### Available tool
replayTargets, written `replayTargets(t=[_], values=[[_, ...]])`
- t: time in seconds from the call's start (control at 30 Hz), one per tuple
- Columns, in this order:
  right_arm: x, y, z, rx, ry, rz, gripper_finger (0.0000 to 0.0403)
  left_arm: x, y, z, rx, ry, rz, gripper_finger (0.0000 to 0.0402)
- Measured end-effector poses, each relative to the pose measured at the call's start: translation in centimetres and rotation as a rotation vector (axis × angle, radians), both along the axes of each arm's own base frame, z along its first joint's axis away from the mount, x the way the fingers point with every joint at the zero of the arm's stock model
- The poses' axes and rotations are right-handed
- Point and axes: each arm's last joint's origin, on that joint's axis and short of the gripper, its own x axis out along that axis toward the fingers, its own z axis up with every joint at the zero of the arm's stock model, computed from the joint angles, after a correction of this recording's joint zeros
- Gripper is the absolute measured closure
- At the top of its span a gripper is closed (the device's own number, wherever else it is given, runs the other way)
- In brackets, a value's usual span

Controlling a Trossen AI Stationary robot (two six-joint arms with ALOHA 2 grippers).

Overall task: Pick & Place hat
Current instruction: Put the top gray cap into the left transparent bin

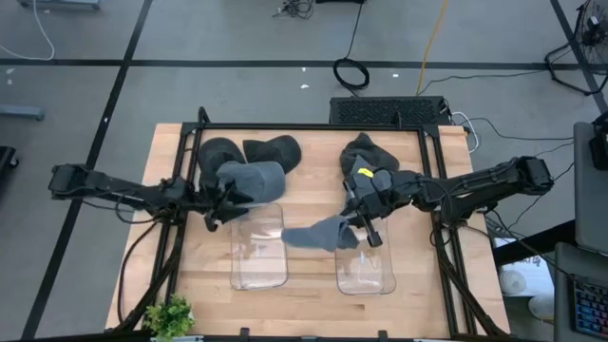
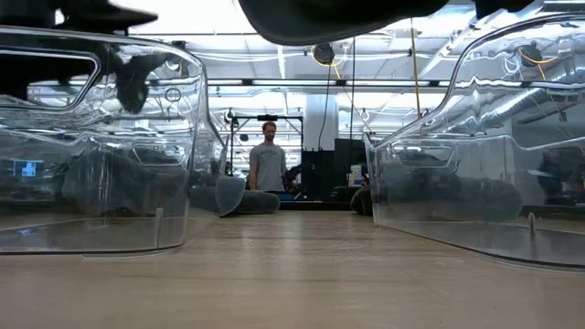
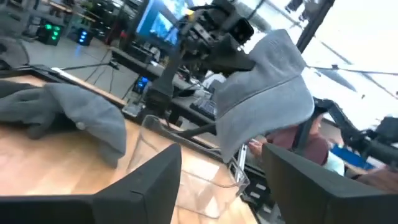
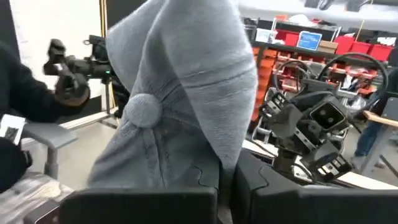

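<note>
While both arms are reaching inward over the wooden table [image 1: 304, 294], two clear plastic bins [image 1: 258, 249] are sitting side by side at its front half. Five hats are counted: two dark ones [image 1: 249, 150] lying at the back left, a grey one in front of them, one dark one [image 1: 361, 150] at back right, and one grey hat [image 1: 321, 234] hanging between the bins. Right gripper [image 1: 366, 226] is pinching that grey hat, fingers clamped on it. Left gripper [image 1: 220, 204] is hovering over a grey cap, fingers apart.
</note>
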Motion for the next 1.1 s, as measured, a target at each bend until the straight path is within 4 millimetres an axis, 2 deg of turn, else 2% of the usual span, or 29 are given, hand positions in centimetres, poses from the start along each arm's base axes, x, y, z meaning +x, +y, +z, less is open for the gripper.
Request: replayTargets(t=[0.17, 0.3, 0.43, 0.67, 1.1], values=[[0.3, -0.4, 0.1, -0.001, -0.025, -0.098, 0.0403, 3.5, -1.1, 1.3, 0.135, 0.067, -0.027, 0.0162], [0.6, -0.4, 0.0, 0.0, -0.036, -0.125, 0.0403, 6.7, -2.1, 2.9, 0.364, 0.028, -0.035, 0.0175], [0.6, -0.3, 0.2, 0.005, -0.063, -0.122, 0.0403, 8.4, -2.6, 3.6, 0.536, -0.003, -0.027, 0.0188], [0.5, 0.2, 0.3, 0.011, -0.069, -0.102, 0.0403, 9.7, -2.3, 3.2, 0.588, 0.051, 0.064, 0.0206], [0.4, 1.1, 0.3, 0.013, -0.07, -0.069, 0.0403, 9.1, -1.8, 3.9, 0.634, 0.065, 0.159, 0.0209]])
